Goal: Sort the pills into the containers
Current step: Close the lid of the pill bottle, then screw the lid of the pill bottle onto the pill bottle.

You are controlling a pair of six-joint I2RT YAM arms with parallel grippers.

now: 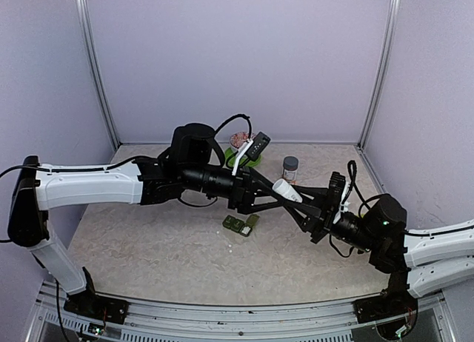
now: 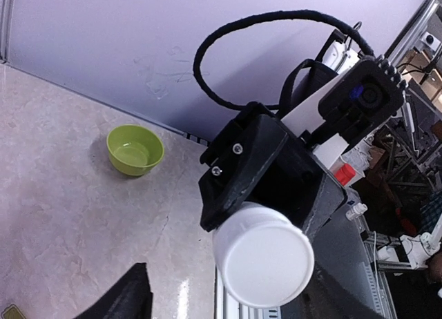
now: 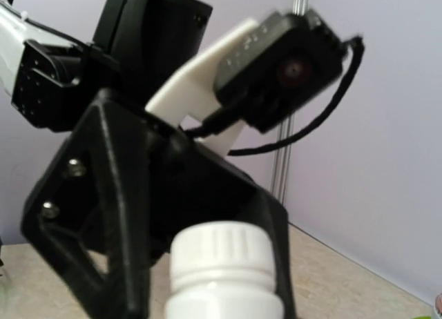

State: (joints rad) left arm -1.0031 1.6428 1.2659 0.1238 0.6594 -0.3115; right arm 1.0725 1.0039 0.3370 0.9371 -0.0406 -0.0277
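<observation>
Right gripper is clamping the bottle, left gripper is hanging open around its cap. Containers are lying below the bottle, left arm is blocking half the bowl behind it, and pills are looking like tiny white dots.

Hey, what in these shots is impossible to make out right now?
Pills: none visible in either wrist view; out of frame or hidden.
Containers: left wrist view, too cut off to tell lids open or shut.
Right tool: its fingers fall below the right wrist view's bottom edge, under the white bottle.
</observation>
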